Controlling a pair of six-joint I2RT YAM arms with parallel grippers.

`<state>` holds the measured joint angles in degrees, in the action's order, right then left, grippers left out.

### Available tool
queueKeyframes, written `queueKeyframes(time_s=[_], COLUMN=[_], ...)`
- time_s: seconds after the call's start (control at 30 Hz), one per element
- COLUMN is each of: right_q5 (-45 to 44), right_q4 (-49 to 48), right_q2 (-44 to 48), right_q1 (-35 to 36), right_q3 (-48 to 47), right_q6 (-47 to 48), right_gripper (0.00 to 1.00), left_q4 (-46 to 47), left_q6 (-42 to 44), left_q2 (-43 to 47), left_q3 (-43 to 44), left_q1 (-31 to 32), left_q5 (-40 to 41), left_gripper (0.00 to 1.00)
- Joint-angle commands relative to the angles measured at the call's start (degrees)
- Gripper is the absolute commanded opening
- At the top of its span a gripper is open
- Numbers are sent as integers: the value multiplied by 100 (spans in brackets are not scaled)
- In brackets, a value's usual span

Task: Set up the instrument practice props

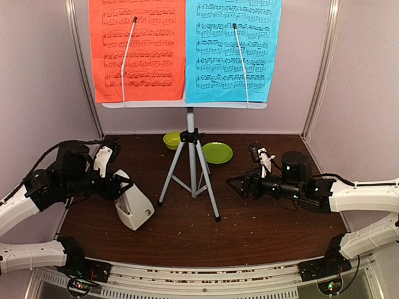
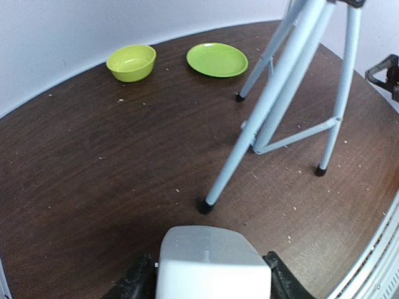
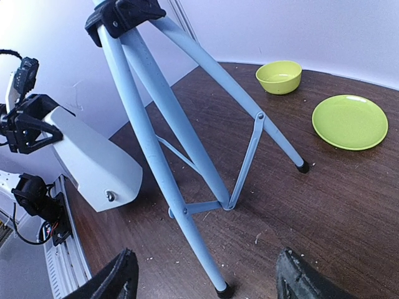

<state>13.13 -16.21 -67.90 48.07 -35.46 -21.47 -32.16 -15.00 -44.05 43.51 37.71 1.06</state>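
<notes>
– Left gripper [image 1: 120, 185], status?
– Clamped on the metronome [image 1: 135, 208], narrow top btwn the fingers, wide base angled down toward the table [image 1: 268, 218]. It's tilted, not upright. Can't tell if the base touches the wood.
– Where's that vs. the tripod [image 1: 190, 169]?
– Left of it, near the front-left foot but apart. Tripod stands mid-table, legs spread.
– Right gripper [image 1: 235, 185]?
– Jaws apart, nothing btwn them. Hovers low on the tripod's right, pointing at it, near the front-right leg w/o touching.
– Up top?
– Music-stand desk [image 1: 187, 104] sits on the tripod pole. Red sheet [image 1: 137, 50] on the left, blue sheet [image 1: 237, 50] on the right, inner edges meeting at centre. Each is held by a thin wire arm, bottom edges on the desk lip.
– Room to move?
– A stretch of wood runs btwn the front legs & the near table edge, more on the far right. Back is tighter: lime-green bowl [image 1: 172, 140] behind the tripod, lime-green plate [image 1: 217, 152] near its rear foot, apart. Walls close in behind & at both sides.
</notes>
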Motion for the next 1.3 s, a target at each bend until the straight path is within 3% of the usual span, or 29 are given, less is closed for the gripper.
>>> queueKeyframes(time_s=[0.0,0.27,0.47,0.67,0.8,1.17,1.2,1.27], right_q5=[33,-22,-36,-114,-125,-99,-100,-95], right_q4=[-55,-59,-16,54,42,30,33,30], right_q2=[-9,13,71,162,189,215,223,220], right_q1=[-31,-35,-30,-43,-49,-48,-50,-53], right_q3=[-102,-62,-33,32,50,44,50,55], right_q6=[-77,-120,-111,-75,-87,-106,-104,-111], right_gripper=[76,76,76,76,76,76,76,76], left_q4=[397,1376,1848,2168,2201,1589,1442,1242], left_q6=[-494,-1091,-1596,-2290,-2678,-3818,-3919,-3978], left_q2=[-24,-1149,-2531,-3246,-3476,-4083,-4132,-4199], left_q3=[360,607,1326,1622,1724,2075,2157,2273], left_q1=[882,2510,2948,3202,3387,3899,3946,3988], left_q5=[532,1775,2644,3261,3672,4891,5025,5054], left_gripper=[10,8,6,7,17,23,26,44])
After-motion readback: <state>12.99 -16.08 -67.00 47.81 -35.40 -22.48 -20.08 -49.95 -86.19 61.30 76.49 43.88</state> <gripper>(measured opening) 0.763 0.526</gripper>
